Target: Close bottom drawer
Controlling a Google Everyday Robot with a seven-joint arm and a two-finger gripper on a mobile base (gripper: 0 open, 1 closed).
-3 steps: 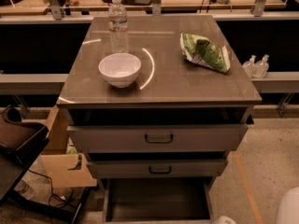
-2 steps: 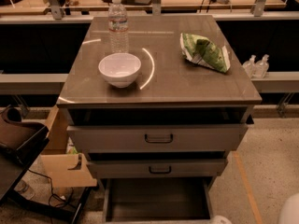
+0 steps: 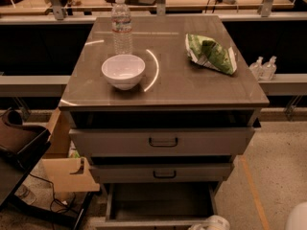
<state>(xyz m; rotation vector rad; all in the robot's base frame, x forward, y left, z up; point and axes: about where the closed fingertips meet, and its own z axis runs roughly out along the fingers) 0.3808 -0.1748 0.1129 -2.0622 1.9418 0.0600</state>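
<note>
Found the bottom drawer pulled out furthest, tray bare. Saw the gripper low at its front edge, right of centre, touching or just beside. Noted the middle drawer overhanging the tray's back. Found open floor to the right; saw cardboard and cables crowding the left side.

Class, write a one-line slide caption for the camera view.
Bottom drawer open, gripper near its front edge at frame bottom; bowl, bottle and bag on cabinet top.
</note>
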